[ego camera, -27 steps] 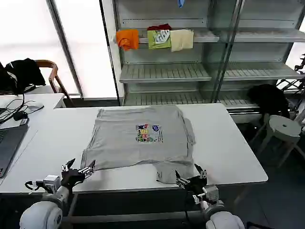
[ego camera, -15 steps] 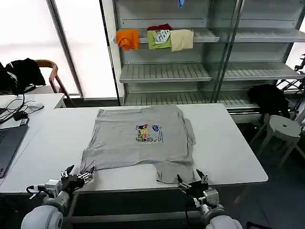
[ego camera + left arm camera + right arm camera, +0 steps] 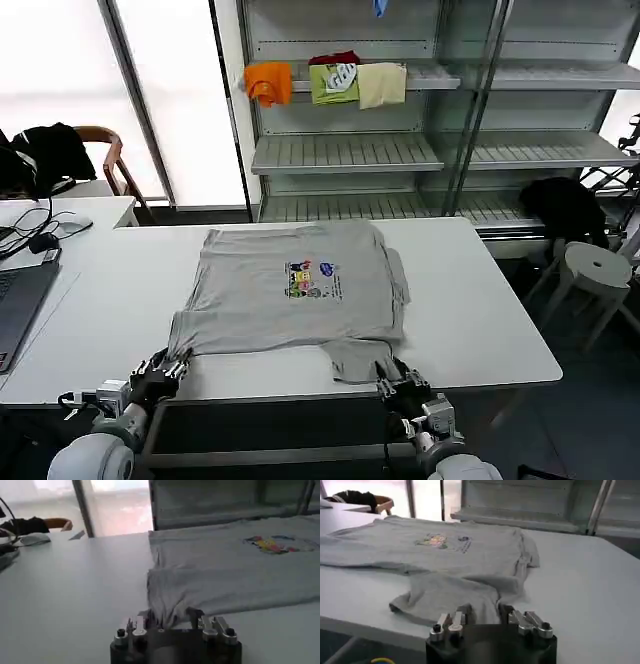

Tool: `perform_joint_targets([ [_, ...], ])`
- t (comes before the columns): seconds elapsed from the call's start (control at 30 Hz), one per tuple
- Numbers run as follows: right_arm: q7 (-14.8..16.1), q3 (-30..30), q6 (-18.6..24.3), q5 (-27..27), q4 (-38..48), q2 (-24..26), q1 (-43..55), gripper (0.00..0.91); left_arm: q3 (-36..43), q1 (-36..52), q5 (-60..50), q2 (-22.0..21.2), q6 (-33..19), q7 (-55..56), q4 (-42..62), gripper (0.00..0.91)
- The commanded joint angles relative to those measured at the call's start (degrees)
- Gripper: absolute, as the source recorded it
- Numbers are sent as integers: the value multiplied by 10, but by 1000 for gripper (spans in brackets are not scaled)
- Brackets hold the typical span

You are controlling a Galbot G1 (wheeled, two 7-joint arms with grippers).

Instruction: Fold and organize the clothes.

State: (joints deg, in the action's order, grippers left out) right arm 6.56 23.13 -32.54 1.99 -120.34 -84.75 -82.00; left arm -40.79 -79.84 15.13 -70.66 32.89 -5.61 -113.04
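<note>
Grey shirt [image 3: 295,290] lies flat, print side up, mid-table [image 3: 500,320], partly folded; one corner flap sticks out toward the table's near edge. My left gripper [image 3: 160,372] sits at the shirt's near-left corner, fingers closed, with the hem bunched between them [image 3: 167,615]. My right gripper [image 3: 400,383] is at the protruding flap, fingers also closed, fabric just ahead [image 3: 455,597]. Judgement: thin knit, light, limp, will sag and drag, no slip risk. Best to pinch both near corners right at the hem, lift evenly, or the fold skews.
</note>
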Motion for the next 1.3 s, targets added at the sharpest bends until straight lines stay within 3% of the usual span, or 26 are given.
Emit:
perform_joint_targets([
  [0.03, -4, 1, 5, -20, -8, -3, 4, 0, 0, 6, 2, 0, 1, -5, 3, 0],
  [0.23, -13, -2, 30, -38, -8, -17, 34, 0, -14, 31, 53, -4, -19, 1, 1, 0],
  [0.33, -14, -6, 64, -35, 10, -30, 80, 0, -20, 63, 85, -6, -27, -3, 0, 0],
  [0.43, -17, -7, 63, -42, 29, -45, 130, 0, -21, 93, 117, -4, -26, -13, -3, 0],
  [0.57, -37, -22, 41, -51, 79, -57, 219, 0, -15, 137, 137, -7, -7, -22, 15, 0],
  [0.87, -44, -28, 33, -53, 233, -82, 375, 0, -2, 217, 128, -13, 2, -25, 88, 0],
  [1.3, -27, 5, 67, -13, 402, -103, 449, 0, 20, 302, 65, -24, -1, -23, 228, 10],
])
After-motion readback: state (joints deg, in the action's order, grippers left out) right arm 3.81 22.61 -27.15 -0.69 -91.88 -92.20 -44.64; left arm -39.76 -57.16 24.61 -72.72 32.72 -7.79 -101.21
